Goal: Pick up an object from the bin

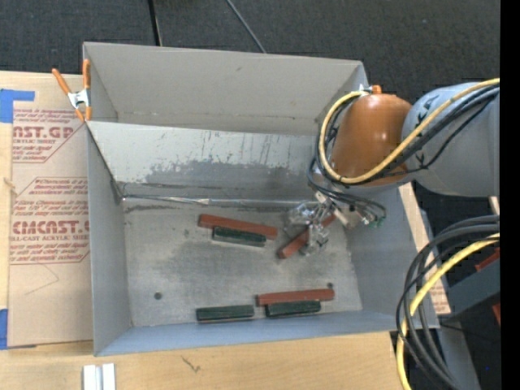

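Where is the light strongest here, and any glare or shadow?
Camera view: the bin is brightest on its upper back wall, with pale streaky sheen on the slope below; the arm's orange cover carries a soft highlight on top; the gripper dims the floor just beneath it.

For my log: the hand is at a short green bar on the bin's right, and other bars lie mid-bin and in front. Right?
No. In the camera view the short bar at the hand is red-brown, not green; the rest holds.
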